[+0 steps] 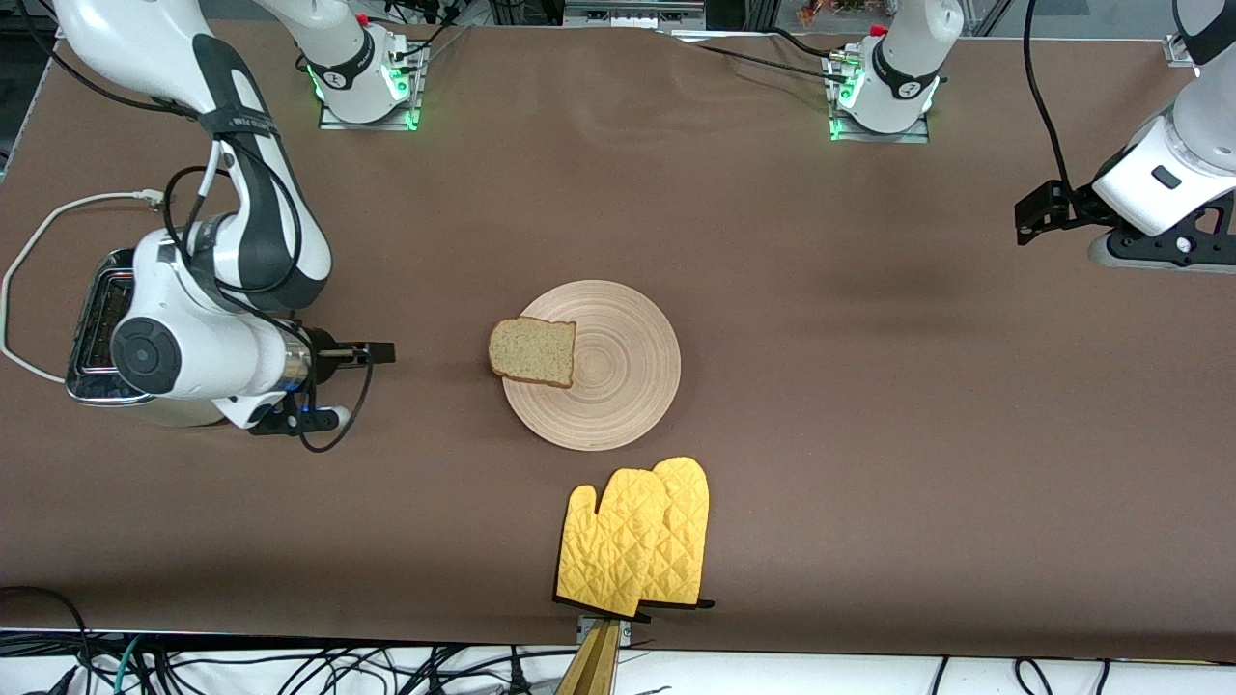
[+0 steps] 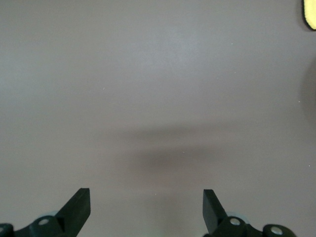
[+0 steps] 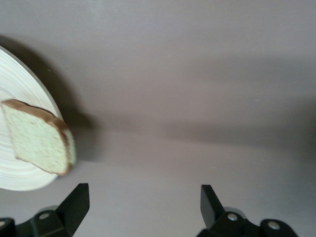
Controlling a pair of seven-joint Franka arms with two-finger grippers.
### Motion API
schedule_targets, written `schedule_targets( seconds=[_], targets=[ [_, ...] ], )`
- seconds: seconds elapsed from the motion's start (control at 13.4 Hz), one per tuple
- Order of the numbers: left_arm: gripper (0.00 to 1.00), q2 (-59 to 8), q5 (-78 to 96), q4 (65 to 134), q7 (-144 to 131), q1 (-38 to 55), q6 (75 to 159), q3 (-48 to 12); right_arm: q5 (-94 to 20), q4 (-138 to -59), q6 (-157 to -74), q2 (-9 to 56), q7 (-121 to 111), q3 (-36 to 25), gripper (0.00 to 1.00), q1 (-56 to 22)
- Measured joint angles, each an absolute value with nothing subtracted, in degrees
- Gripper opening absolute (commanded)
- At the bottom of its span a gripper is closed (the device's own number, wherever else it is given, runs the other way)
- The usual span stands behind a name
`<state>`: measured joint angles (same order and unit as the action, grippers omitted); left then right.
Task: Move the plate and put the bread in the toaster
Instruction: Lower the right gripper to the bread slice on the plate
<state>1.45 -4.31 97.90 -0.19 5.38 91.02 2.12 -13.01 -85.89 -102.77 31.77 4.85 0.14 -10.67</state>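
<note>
The plate lies at the table's middle. The bread lies flat on its rim toward the right arm's end and overhangs that edge a little. The toaster stands at the right arm's end, mostly hidden under the right arm. My right gripper is open and empty, well above bare table between toaster and plate. Its wrist view shows the open gripper, the bread and the plate. My left gripper waits open and empty over bare table at the left arm's end.
Two yellow oven mitts lie nearer to the front camera than the plate, at the table's front edge; a corner of one shows in the left wrist view. The toaster's white cord loops beside it.
</note>
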Motion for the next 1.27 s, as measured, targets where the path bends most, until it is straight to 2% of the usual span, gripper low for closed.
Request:
schedule_targets(
  seconds=[0.3, 0.52, 0.74, 1.27],
  targets=[
    [1.00, -0.90, -3.22, 94.77, -2.82, 7.30, 88.82, 5.28, -19.93, -86.06, -105.63, 34.23, 9.59, 0.18, 1.00, -12.43],
    [1.00, -2.55, -3.20, 91.27, -3.04, 8.51, 87.54, 7.01, -20.75, -88.21, -111.65, 35.34, 13.68, 0.24, 1.00, -15.38],
    [1.00, -2.97, -3.10, 90.94, -3.16, 10.07, 87.13, 8.82, -25.37, -91.57, -117.35, 35.90, 14.85, 0.24, 1.00, -17.52],
    [1.00, -3.84, -0.87, 90.81, -5.35, 12.20, 86.55, 9.59, -30.57, -94.09, -122.06, 37.93, 14.90, 0.24, 1.00, -19.56]
  ],
)
